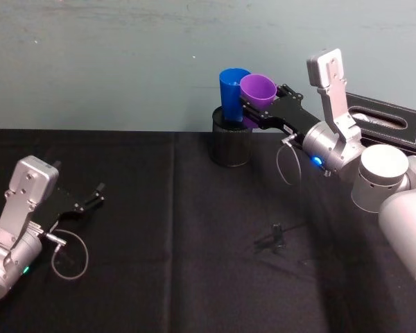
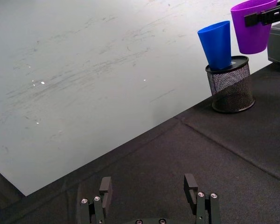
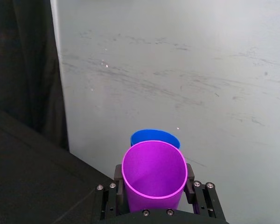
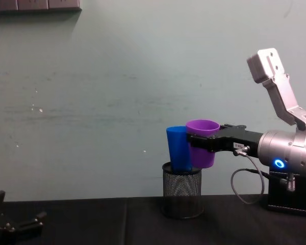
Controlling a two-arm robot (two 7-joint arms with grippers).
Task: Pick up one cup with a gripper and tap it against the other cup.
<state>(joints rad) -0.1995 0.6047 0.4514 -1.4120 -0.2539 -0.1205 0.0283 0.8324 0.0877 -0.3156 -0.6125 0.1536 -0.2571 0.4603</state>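
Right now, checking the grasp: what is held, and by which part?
The right gripper holds the purple cup by its sides below the rim; the left gripper holds nothing.

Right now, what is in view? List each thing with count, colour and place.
purple cup: one, purple, held in the air close beside the blue cup
blue cup: one, blue, standing tilted in the holder
holder: one, black mesh, far middle of the table
small object: one, black, on the table right of centre; too small to identify
box: one, black, far right by the wall
table: one, black cloth
wall: one, pale grey-blue, behind the table
right tool: one, black, shut on the purple cup
left tool: one, black, open, low at near left
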